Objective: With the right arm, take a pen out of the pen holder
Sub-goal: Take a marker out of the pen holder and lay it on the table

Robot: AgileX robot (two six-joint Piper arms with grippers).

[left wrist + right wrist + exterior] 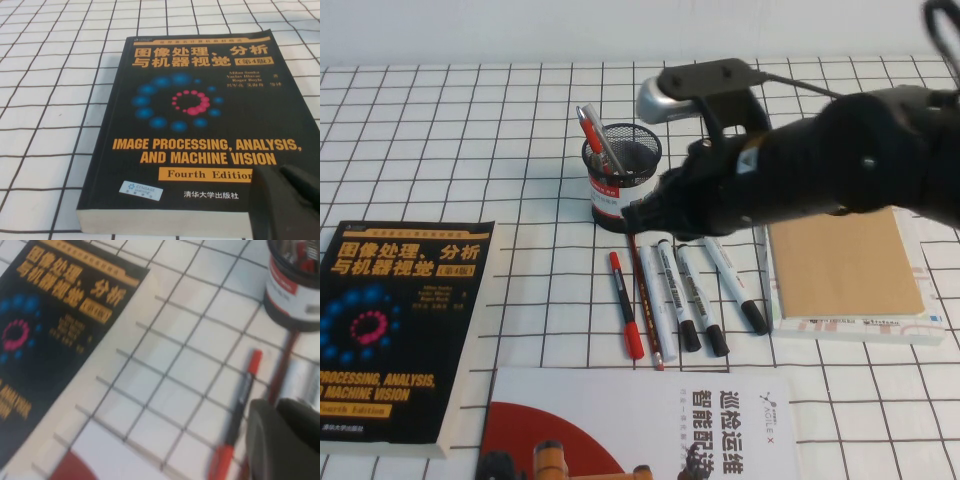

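The black mesh pen holder [621,175] stands at mid-table with a red pen and a silver one [595,135] leaning in it. In the right wrist view its white-labelled base [295,285] shows. My right gripper [642,213] hangs high over the row of pens lying on the table. Its fingers [280,440] are shut with nothing between them, in the wrist view next to a black pen with red ends [240,410]. My left gripper [285,200] hovers shut over the near corner of the black textbook [190,125].
Several pens lie side by side in front of the holder: a red-capped one [626,305], a dark red pencil [645,300] and white markers [685,295]. A brown notebook [845,265] lies on the right, the black textbook [390,330] on the left, a white booklet [640,425] at the near edge.
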